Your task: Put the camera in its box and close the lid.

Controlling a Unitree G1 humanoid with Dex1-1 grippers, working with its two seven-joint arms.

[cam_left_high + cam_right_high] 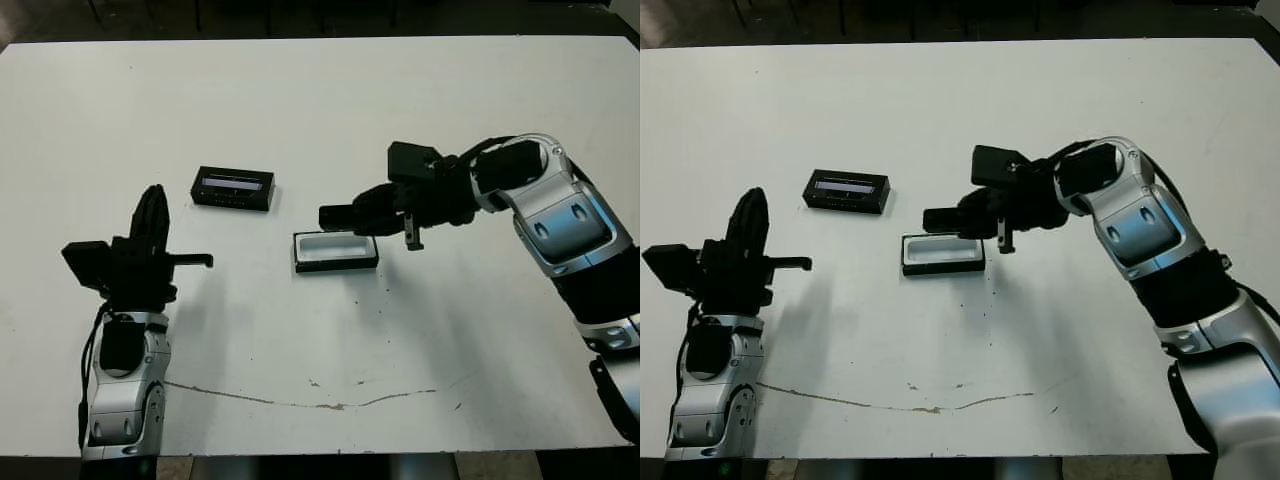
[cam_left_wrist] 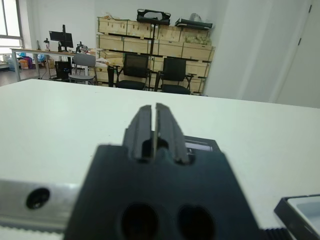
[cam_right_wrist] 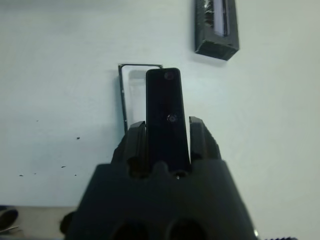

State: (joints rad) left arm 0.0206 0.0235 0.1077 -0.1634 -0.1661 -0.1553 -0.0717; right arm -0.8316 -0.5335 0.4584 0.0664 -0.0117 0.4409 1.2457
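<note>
White worktop (image 1: 330,100) fills both head views, scuffed along the near edge; the left wrist view shows an office beyond with chairs and stacked crates, no person visible.

Right gripper (image 1: 335,217) reaches in from 3 o'clock, jaws clamped on the camera (image 3: 166,117), which sticks out forward between the two fingers. Camera is held roughly level, above the box (image 1: 336,252). In the right wrist view the camera's far end overlaps the box's white lining, so it looks lined up along the box's long side, but it is not seated yet; whether it touches the box I cannot tell. No glowing screen visible from these angles.

Box sits mid-worktop, open, white lining showing, nothing in it. Lid (image 1: 233,188) lies flat at about 10 o'clock from the box, apart from it, pale window strip facing up.

Left gripper (image 1: 152,215) waits at 8 o'clock of the worktop, well apart from box and lid, pointing away from the robot, jaws narrow, nearly pressed together, holding nothing.

Progress, as judged: pick-up is done, camera is carried to the box. Left to do: lower camera into the box, let go, pull clear, fetch the lid, set it on the box and press it closed. Roughly a third of the way. Lid untouched so far as its position shows. Risk spot: camera is only slightly smaller than the box, so alignment matters on the drop.
</note>
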